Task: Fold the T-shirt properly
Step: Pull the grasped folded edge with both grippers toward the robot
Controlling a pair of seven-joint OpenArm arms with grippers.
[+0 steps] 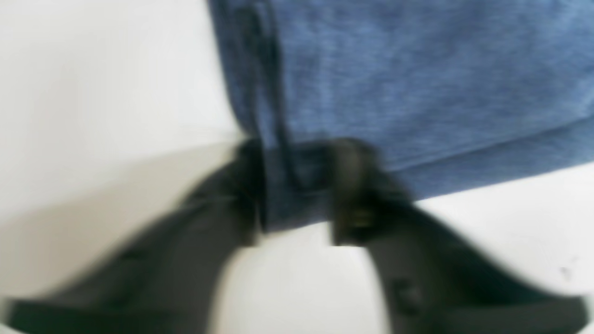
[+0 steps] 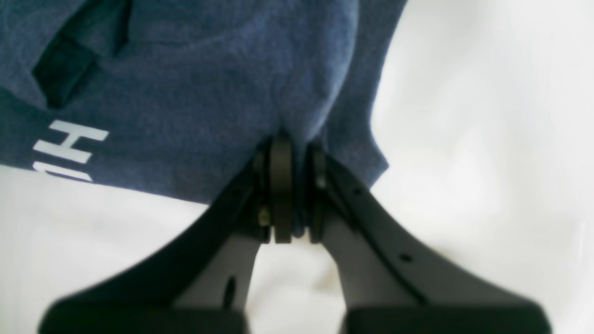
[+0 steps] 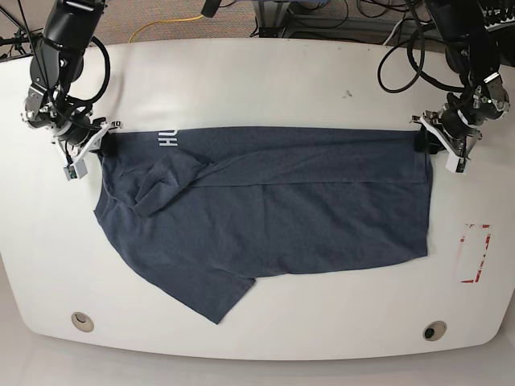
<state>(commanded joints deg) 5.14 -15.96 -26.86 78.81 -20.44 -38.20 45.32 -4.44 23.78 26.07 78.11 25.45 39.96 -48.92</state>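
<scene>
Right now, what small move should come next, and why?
Probably lower the held edge and release it gently: the right gripper pinches a bunched fold of the T-shirt, and the left gripper straddles its other corner, with the folded strip stretched fairly straight between them.

the table (image 3: 338,322) is white and smooth, with rounded corners at the bottom of the base view. the shirt (image 3: 322,225), dark blue, lies across its middle, partly folded over, the left part bunched and a sleeve (image 3: 216,297) pointing down. white letters (image 3: 167,137) show by the shirt's top edge. below and left of the shirt, a round fitting (image 3: 82,322) sits in the tabletop; another, darker inside (image 3: 434,330), sits below the shirt's right end. red marks (image 3: 475,253) are right of the shirt, and small dark specks (image 3: 348,93) above it.
</scene>
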